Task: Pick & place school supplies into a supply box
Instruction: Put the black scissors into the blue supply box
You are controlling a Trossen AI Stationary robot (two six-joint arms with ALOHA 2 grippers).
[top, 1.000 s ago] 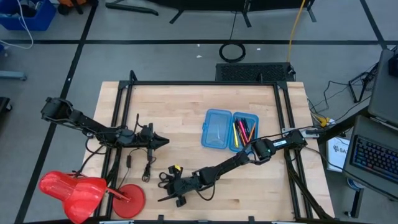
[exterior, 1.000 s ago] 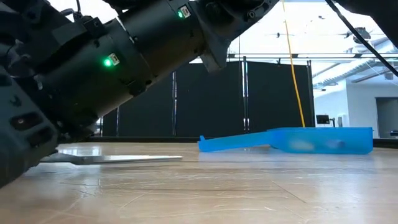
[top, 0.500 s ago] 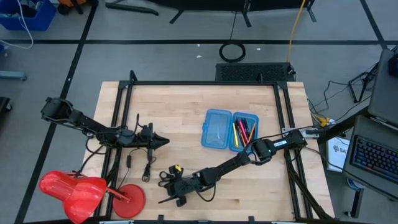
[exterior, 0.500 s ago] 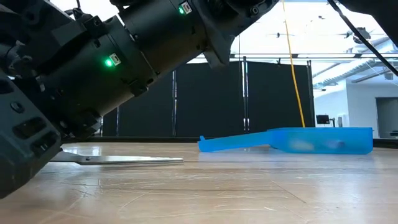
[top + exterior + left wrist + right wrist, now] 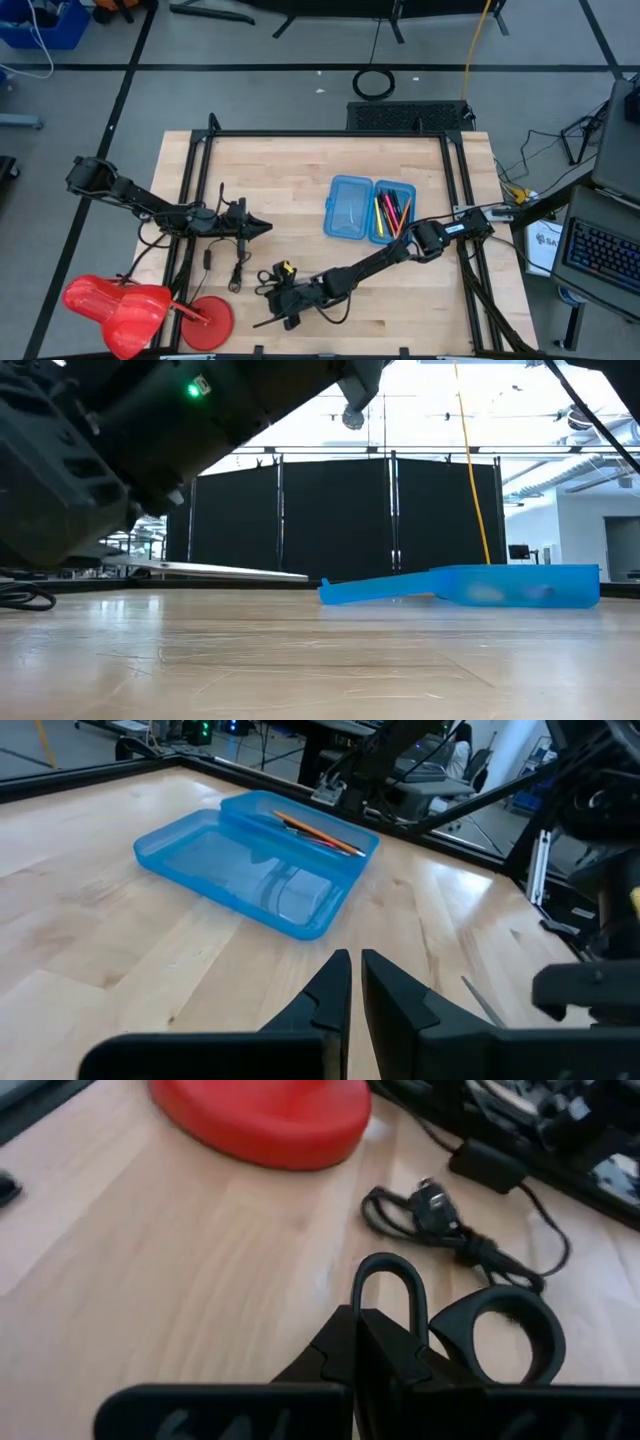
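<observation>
Gripping the black-handled scissors (image 5: pixel 268 289) near the front edge of the pale wooden bench (image 5: pixel 300 180), the right gripper (image 5: pixel 275 298) pinches one loop handle; the translucent blue supply box (image 5: pixel 368 209) lies open farther right. Low view: steel blades hang lifted. Left gripper (image 5: pixel 354 982): jaws pressed together.

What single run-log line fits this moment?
right end effector: shut on scissors, lifted | left end effector: shut, idle | supply box: open
</observation>
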